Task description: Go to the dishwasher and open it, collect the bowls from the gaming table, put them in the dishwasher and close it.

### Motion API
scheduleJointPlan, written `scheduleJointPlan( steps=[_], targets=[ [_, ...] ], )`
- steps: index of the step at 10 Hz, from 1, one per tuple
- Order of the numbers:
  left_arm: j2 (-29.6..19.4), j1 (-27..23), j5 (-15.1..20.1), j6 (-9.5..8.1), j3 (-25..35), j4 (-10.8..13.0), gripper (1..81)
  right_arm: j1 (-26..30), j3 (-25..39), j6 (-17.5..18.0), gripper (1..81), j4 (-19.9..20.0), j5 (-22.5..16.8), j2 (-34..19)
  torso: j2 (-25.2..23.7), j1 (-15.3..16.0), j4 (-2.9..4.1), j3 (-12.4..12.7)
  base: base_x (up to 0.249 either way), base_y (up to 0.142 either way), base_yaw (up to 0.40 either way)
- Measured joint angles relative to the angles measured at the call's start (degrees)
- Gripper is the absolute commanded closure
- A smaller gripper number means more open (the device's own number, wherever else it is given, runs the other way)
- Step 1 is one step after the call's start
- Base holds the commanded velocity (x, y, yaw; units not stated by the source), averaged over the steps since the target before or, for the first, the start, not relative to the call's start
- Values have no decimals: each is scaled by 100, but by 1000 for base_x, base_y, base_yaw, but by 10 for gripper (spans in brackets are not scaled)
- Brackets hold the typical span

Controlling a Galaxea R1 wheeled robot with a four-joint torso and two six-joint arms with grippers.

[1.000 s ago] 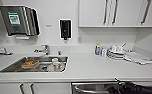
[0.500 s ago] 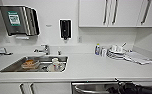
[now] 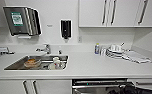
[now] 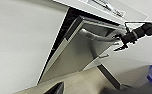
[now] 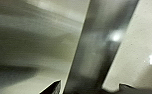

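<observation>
Tilting ajar, dishwasher shows brushed steel; bar handle.

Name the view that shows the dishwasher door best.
Left wrist view: the door hangs ajar, the right tool at its handle. Head view catches just its top edge; right wrist view, a blurred steel close-up.

place: office kitchenette | evidence: white counter with steel sink and tap | wall towel dispenser, soap dispenser | upper cupboards | stacked dishes far right | dishwasher under counter
</observation>
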Motion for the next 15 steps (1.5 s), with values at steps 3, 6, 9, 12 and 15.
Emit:
scheduleJointPlan(
  steps=[3, 6, 9, 12, 15],
  targets=[
    [23, -5, -2, 0, -9, 0, 10, -190, -52, 45, 10, 22, 294, -48, 2, 0, 0, 0, -66, 0, 0],
    [23, -2, 6, 0, -11, 0, 10, -369, -102, 174, 10, 85, 642, -100, 0, -2, 0, 0, -67, 0, 0],
    [52, 0, 16, 0, -17, 0, 10, -577, -139, 213, 10, 195, 822, -144, -2, -4, 0, 2, 0, 0, 0],
    [80, -2, 17, 0, -26, 0, 10, -634, -193, 202, 10, 247, 1091, -168, -2, -4, 0, 2, 0, 0, 0],
    [94, 0, 22, 0, -41, 2, 10, -678, -306, 185, 10, 282, 1410, -177, -2, -6, 0, 5, 0, 0, 0]
  ],
)
